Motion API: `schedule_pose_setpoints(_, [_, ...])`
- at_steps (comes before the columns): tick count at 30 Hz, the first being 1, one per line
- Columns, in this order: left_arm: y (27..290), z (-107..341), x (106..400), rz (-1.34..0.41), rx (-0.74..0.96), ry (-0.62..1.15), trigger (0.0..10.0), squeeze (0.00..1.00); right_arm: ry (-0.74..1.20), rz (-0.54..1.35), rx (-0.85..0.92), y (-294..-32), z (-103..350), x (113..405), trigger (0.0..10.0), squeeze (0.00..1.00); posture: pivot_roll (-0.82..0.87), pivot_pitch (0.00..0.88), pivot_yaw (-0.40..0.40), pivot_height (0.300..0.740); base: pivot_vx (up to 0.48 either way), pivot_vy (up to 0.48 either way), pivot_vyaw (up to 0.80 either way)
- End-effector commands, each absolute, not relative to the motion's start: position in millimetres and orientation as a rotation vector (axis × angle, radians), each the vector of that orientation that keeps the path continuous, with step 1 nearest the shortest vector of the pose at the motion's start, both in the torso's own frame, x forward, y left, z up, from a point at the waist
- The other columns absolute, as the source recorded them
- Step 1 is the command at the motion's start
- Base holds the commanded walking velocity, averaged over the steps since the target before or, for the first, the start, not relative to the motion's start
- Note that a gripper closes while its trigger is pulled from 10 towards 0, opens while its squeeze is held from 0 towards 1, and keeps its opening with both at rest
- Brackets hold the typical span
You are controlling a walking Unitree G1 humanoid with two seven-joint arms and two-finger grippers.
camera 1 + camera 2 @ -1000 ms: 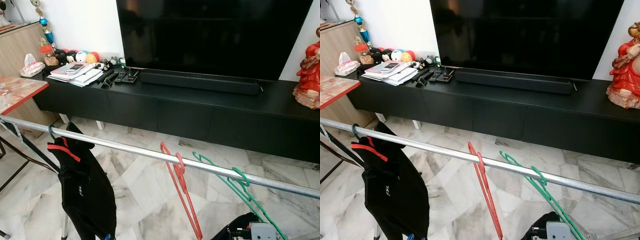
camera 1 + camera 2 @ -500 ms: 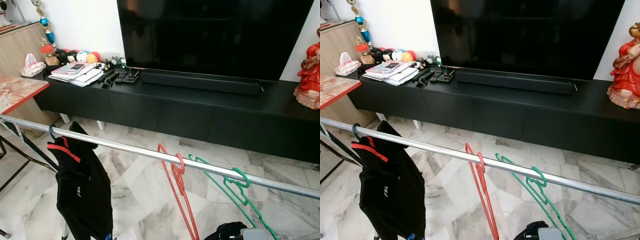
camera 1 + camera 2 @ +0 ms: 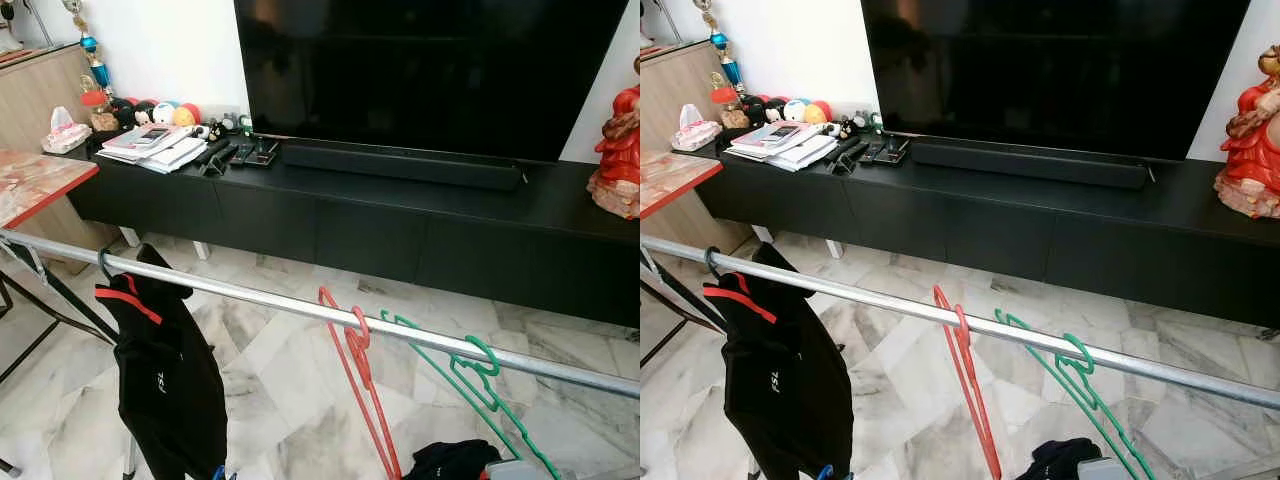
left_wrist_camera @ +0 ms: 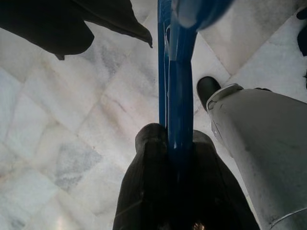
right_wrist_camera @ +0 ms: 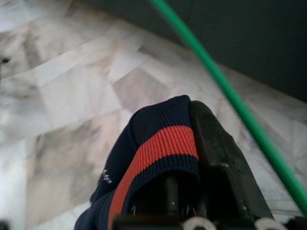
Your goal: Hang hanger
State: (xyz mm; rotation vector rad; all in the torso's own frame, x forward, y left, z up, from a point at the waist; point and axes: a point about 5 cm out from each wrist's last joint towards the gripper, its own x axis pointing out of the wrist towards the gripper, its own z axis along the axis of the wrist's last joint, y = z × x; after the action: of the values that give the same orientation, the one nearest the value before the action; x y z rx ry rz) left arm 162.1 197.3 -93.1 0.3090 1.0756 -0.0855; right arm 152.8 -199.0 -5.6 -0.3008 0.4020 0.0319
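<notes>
Right gripper (image 5: 192,143) shifted slightly w/ the striped cloth (image 5: 158,148) pinched in its fingers, left gripper (image 4: 177,158) fingers prob. squeezed the blue hanger (image 4: 180,96), so the rail (image 3: 270,300) got nothing new yet.

Head cameras: both eyes are looking forward and down from above a metal rail (image 3: 300,305) that is crossing the lower frame. They are sharing the same scene: the rail, the red hanger (image 3: 358,390), the green hanger (image 3: 1085,395), the black garment (image 3: 165,375), the marble floor (image 3: 895,370) and the low black cabinet (image 3: 400,215) with the television (image 3: 1050,70) farther back. The right eye is showing everything displaced slightly leftward.

Left wrist camera: it is facing down along the left tool (image 4: 180,158), very close to a blue hanger (image 4: 178,86), with the marble floor beyond.

Right wrist camera: it is looking along the right tool (image 5: 187,158), very close to dark fabric with a red stripe (image 5: 158,148), a green bar crossing behind.
</notes>
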Motion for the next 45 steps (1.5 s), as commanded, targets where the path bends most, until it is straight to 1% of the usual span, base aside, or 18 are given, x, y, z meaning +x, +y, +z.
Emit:
schedule_pose_setpoints(1, [197.3, -95.3, 157.1, -0.101, 0.313, 1.105, 10.0, 0.0, 0.498, 0.114, -0.243, -190.4, -14.4, 146.8, 10.0, 0.0, -0.07, 0.018, 0.026, 0.74, 0.0, 0.0, 0.0])
schedule_pose_setpoints(3, [197.0, -95.5, 156.9, -0.103, 0.312, 1.106, 10.0, 0.0, 0.513, 0.17, -0.189, -184.6, -15.2, 144.6, 10.0, 0.0, -0.07, 0.017, 0.027, 0.74, 0.0, 0.0, 0.0])
schedule_pose_setpoints(5, [196.9, -95.6, 156.7, -0.103, 0.312, 1.107, 10.0, 0.0, 0.515, 0.217, -0.184, -181.7, -15.1, 144.1, 10.0, 0.0, -0.07, 0.016, 0.026, 0.74, 0.0, 0.0, 0.0])
schedule_pose_setpoints(7, [196.9, -95.6, 156.7, -0.103, 0.312, 1.107, 10.0, 0.0, 0.515, 0.217, -0.184, -181.7, -15.1, 144.1, 10.0, 0.0, -0.07, 0.016, 0.026, 0.74, 0.0, 0.0, 0.0])
schedule_pose_setpoints(8, [196.7, -95.7, 156.3, -0.105, 0.312, 1.107, 10.0, 0.0, 0.5, 0.282, -0.177, -178.4, -12.9, 143.7, 10.0, 0.0, -0.08, 0.015, 0.026, 0.74, 0.0, 0.0, 0.0])
schedule_pose_setpoints(10, [196.7, -95.9, 155.9, -0.106, 0.312, 1.108, 10.0, 0.0, 0.483, 0.321, -0.169, -176.8, -9.4, 143.3, 10.0, 0.0, -0.08, 0.014, 0.026, 0.74, 0.0, 0.0, 0.0])
schedule_pose_setpoints(12, [196.6, -95.9, 155.9, -0.107, 0.312, 1.108, 10.0, 0.0, 0.473, 0.325, -0.161, -176.9, -7.3, 143.2, 10.0, 0.0, -0.08, 0.013, 0.026, 0.74, 0.0, 0.0, 0.0])
schedule_pose_setpoints(13, [196.3, -95.8, 156.1, -0.109, 0.313, 1.107, 10.0, 0.0, 0.426, 0.308, -0.15, -180.4, 2.3, 145.9, 10.0, 0.0, -0.08, 0.012, 0.026, 0.74, 0.0, 0.0, 0.0])
schedule_pose_setpoints(16, [196.1, -95.8, 156.2, -0.111, 0.312, 1.107, 10.0, 0.0, 0.381, 0.294, -0.129, -183.1, 12.8, 149.5, 10.0, 0.0, -0.08, 0.011, 0.026, 0.74, 0.0, 0.0, 0.0])
schedule_pose_setpoints(17, [196.0, -95.8, 156.2, -0.112, 0.311, 1.107, 10.0, 0.0, 0.358, 0.317, -0.117, -182.3, 18.7, 150.8, 10.0, 0.0, -0.08, 0.011, 0.027, 0.74, 0.0, 0.0, 0.0])
schedule_pose_setpoints(18, [195.9, -95.9, 156.1, -0.115, 0.311, 1.108, 10.0, 0.0, 0.344, 0.387, -0.123, -178.7, 24.9, 150.7, 10.0, 0.0, -0.08, 0.011, 0.027, 0.74, 0.0, 0.0, 0.0])
schedule_pose_setpoints(23, [195.7, -96.1, 155.5, -0.118, 0.309, 1.108, 10.0, 0.0, 0.346, 0.457, -0.145, -177.3, 29.2, 150.0, 10.0, 0.0, -0.08, 0.009, 0.026, 0.74, 0.0, 0.0, 0.0])
schedule_pose_setpoints(30, [195.7, -96.5, 154.5, -0.118, 0.307, 1.11, 10.0, 0.0, 0.276, 0.424, -0.127, -180.9, 46.8, 151.2, 10.0, 0.0, -0.08, 0.006, 0.024, 0.74, 0.0, 0.0, 0.0])
schedule_pose_setpoints(34, [195.5, -97.1, 152.9, -0.123, 0.307, 1.114, 10.0, 0.0, 0.327, 0.457, -0.098, -177.6, 46.3, 136.0, 10.0, 0.0, -0.09, 0.007, 0.026, 0.74, 0.0, 0.0, 0.0])
schedule_pose_setpoints(35, [194.4, -97.6, 152.1, -0.129, 0.308, 1.116, 10.0, 0.0, 0.363, 0.435, -0.126, -181.5, 38.6, 131.6, 10.0, 0.0, -0.09, 0.007, 0.027, 0.74, 0.0, 0.0, 0.0])
schedule_pose_setpoints(37, [194.1, -97.7, 152.0, -0.131, 0.308, 1.116, 10.0, 0.0, 0.362, 0.42, -0.132, -182.9, 37.6, 131.5, 10.0, 0.0, -0.09, 0.007, 0.027, 0.74, 0.0, 0.0, 0.0])
schedule_pose_setpoints(40, [194.7, -97.4, 152.4, -0.126, 0.307, 1.112, 10.0, 0.0, 0.265, 0.268, -0.157, -192.6, 48.9, 142.5, 10.0, 0.0, -0.09, 0.007, 0.024, 0.74, 0.0, 0.0, 0.0])
schedule_pose_setpoints(45, [195.2, -97.5, 151.8, -0.12, 0.308, 1.112, 10.0, 0.0, 0.2, 0.188, -0.159, -192.5, 57.8, 144.5, 10.0, 0.0, -0.09, 0.011, 0.026, 0.74, 0.0, 0.0, 0.0])
